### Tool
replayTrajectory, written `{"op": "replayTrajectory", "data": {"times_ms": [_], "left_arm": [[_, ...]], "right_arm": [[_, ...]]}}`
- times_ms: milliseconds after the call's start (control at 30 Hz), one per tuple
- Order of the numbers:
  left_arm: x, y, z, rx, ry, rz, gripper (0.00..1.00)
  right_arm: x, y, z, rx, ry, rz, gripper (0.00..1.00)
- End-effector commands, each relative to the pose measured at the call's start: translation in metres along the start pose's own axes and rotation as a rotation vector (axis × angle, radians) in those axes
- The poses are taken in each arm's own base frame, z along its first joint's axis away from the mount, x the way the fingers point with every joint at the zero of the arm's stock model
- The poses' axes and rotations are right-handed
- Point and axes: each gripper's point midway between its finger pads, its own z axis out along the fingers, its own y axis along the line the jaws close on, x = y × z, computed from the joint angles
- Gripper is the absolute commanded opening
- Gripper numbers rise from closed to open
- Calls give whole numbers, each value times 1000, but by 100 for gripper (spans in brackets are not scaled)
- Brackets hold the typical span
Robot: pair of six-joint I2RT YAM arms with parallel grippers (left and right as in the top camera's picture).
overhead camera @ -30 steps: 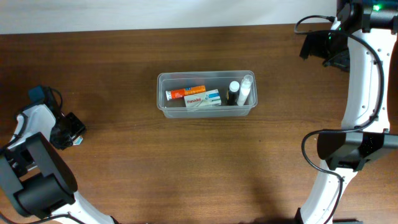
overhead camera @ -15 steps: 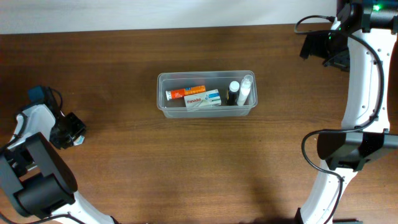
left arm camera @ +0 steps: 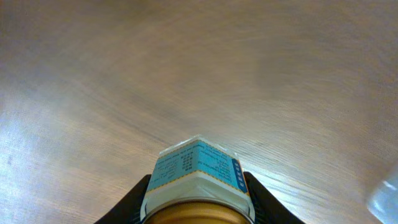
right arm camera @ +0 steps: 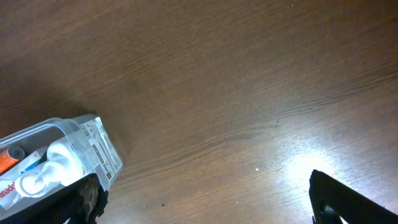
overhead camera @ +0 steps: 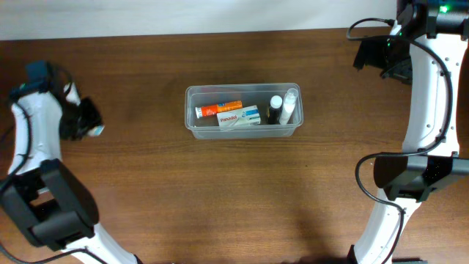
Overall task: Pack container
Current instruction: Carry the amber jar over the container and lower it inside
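Observation:
The clear plastic container (overhead camera: 190,110) stands mid-table. It holds an orange tube, a white and blue box, a dark bottle and a white bottle. Its corner also shows in the right wrist view (right arm camera: 93,146). My left gripper (overhead camera: 86,123) is at the far left of the table, shut on a small blue and white box (left arm camera: 198,168) with a gold round part beneath it. The box is held above the wood. My right gripper (overhead camera: 381,55) is open and empty at the far right, well away from the container.
The brown wooden table (overhead camera: 220,191) runs to a pale wall at the back. Both arm bases stand at the front corners.
My left gripper has moved up the table, away from the front edge, carrying the small blue and white box. The right arm has not moved.

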Motion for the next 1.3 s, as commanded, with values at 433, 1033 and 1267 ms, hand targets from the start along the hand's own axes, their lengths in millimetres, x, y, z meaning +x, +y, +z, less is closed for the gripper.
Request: {"op": "replayTrajectory", "data": {"times_ms": [433, 1033, 1267], "left_arm": [[41, -229, -54, 80, -180, 746, 25], [112, -270, 19, 15, 28, 923, 25], [120, -263, 52, -17, 107, 925, 24]], "right_arm": [[-1, -1, -13, -10, -29, 0, 98], [-1, -1, -13, -10, -29, 0, 98], [-1, 0, -13, -10, -29, 0, 98]]}}
